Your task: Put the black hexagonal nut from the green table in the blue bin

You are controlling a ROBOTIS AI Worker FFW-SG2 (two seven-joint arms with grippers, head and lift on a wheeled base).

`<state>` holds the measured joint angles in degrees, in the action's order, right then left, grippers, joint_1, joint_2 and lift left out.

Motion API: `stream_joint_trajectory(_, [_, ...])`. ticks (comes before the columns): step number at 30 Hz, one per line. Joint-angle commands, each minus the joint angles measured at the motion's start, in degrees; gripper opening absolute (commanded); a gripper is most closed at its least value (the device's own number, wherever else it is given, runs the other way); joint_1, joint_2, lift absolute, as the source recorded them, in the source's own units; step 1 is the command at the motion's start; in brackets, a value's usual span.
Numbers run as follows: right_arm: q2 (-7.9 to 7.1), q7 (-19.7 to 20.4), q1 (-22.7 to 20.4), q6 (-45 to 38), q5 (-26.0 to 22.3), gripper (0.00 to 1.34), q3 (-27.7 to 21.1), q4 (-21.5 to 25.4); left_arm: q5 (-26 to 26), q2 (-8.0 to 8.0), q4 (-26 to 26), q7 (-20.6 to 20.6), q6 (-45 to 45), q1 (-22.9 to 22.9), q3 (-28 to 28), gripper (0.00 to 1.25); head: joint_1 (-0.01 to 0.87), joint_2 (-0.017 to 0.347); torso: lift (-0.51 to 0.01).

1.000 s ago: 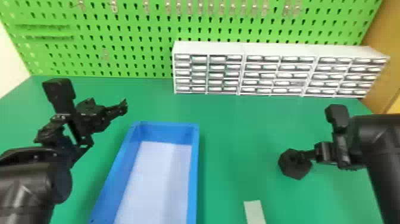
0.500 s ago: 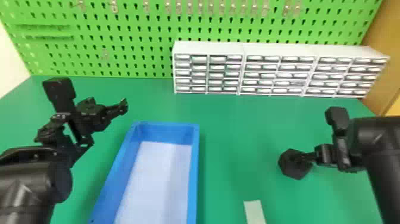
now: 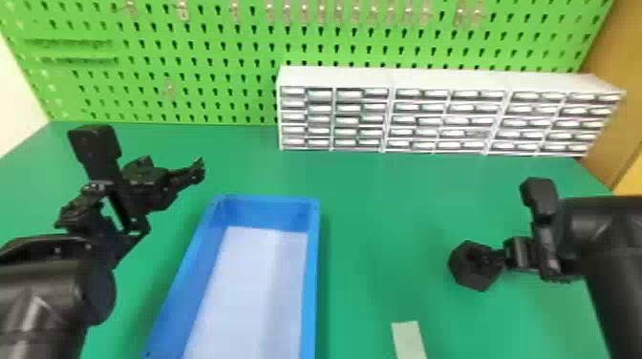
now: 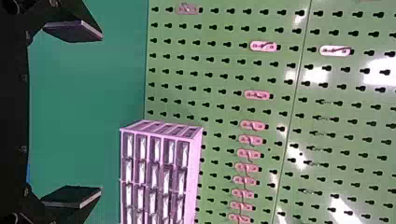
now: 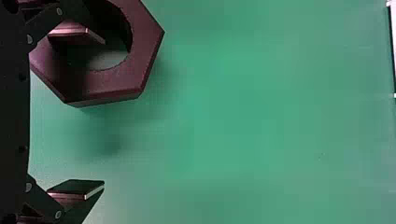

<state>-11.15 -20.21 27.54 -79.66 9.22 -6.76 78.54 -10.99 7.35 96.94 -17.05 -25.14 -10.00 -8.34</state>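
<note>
text: none readable | brands, numbers, signs: none readable | labels: none readable; the drawer cabinets (image 3: pixel 449 85) at the back bear small pale patches (image 3: pixel 293 91) on their fronts, too small and blurred to tell whether any print is on them

left arm (image 3: pixel 43 296) looking smooth black and pretty chunky, right arm (image 3: pixel 616 238) basically matching, boxy black block (image 3: pixel 540 191) capping its wrist, right gripper (image 3: pixel 489 258) showing off flat dark fingers (image 5: pixel 77 187) and pale round screw heads (image 5: pixel 58 214)
</note>
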Motion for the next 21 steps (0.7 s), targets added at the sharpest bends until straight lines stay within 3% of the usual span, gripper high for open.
stream_joint_trajectory(1, [-0.01, 0.00, -0.03, 0.29, 0.01, 1.12, -0.01, -0.31, 0.00, 0.04, 0.00, 0.00, 0.00, -0.02, -0.01, 1.13, 0.666, 0.032, -0.100])
stream_joint_trajectory(15, [-0.01, 0.00, -0.12, 1.08, 0.27, 1.10, 0.08, -0.40, 0.00, 0.04, 0.00, 0.00, 0.00, -0.02, -0.01, 1.13, 0.666, 0.032, -0.100])
stream_joint_trajectory(18, [0.08, 0.00, -0.12, 1.26, 0.18, 1.02, 0.08, -0.40, 0.00, -0.05, 0.00, -0.09, 0.00, -0.02, -0.01, 1.13, 0.666, 0.032, -0.100])
stream_joint_trajectory(21, [0.08, 0.00, -0.03, 1.35, 0.27, 0.83, 0.17, -0.40, 0.00, 0.04, 0.00, -0.09, 0.00, -0.02, -0.01, 1.13, 0.666, 0.032, -0.100])
